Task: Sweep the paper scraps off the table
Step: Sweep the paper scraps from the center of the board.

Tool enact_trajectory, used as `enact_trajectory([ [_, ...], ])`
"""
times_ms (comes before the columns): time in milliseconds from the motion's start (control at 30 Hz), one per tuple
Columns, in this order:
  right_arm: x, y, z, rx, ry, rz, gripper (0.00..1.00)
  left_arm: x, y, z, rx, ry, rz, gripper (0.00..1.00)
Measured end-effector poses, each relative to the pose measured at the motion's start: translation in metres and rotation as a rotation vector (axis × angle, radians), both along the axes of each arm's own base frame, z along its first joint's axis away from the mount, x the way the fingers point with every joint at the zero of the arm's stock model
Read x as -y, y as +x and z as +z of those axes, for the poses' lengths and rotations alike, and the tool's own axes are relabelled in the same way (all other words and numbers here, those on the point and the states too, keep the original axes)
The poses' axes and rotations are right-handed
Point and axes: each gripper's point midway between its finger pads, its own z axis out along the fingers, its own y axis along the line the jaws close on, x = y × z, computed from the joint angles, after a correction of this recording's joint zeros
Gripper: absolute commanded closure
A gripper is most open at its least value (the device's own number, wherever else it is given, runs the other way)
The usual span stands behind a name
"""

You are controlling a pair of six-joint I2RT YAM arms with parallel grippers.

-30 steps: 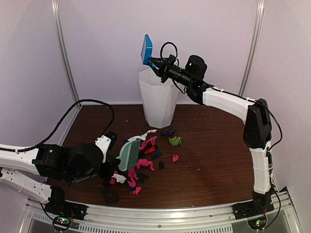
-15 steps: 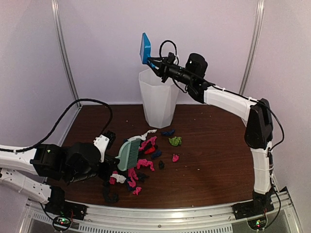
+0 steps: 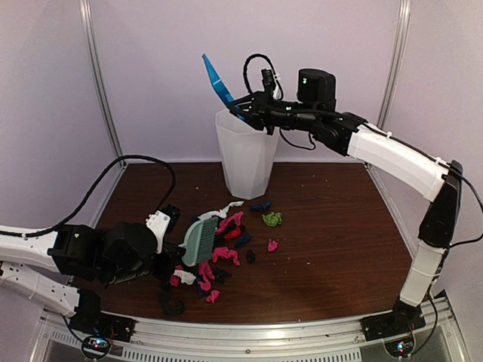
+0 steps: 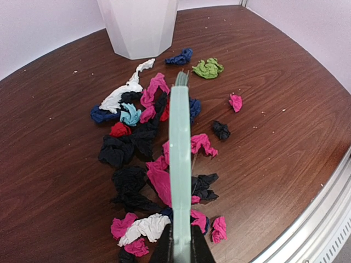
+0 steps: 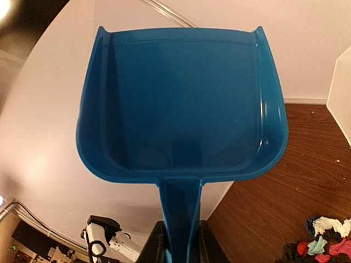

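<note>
Pinching a blue plastic dustpan, our right end effector hangs above the tall white plastic bin, a placement clear only from overhead. Our left end effector grips a mint-green brush, with the paper scraps on the tabletop just ahead of it.

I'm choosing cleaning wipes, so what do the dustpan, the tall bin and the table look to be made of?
Dustpan: probably hard plastic, glossy blue, with light glints and moulded raised edges.
Bin: likely thin plastic, milky and translucent, faceted sides.
Table: dark reddish wood grain, smooth with slight sheen; solid wood or laminate, cannot tell.
</note>
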Motion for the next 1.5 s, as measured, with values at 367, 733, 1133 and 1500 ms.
enact_trajectory([
  [367, 0.054, -0.075, -0.067, 0.124, -0.335, -0.194, 1.00, 0.003, 0.002, -0.005, 0.017, 0.021, -0.011, 1.00],
  [733, 0.133, -0.143, -0.154, 0.154, -0.621, -0.339, 1.00, 0.010, 0.004, -0.009, 0.048, 0.042, -0.030, 1.00],
  [1133, 0.156, -0.202, -0.236, 0.105, -0.866, -0.310, 1.00, 0.009, 0.022, -0.047, 0.029, 0.198, 0.029, 1.00],
  [1500, 0.179, -0.232, -0.280, 0.043, -1.004, -0.320, 1.00, 0.020, 0.043, -0.068, 0.009, 0.266, 0.061, 1.00],
])
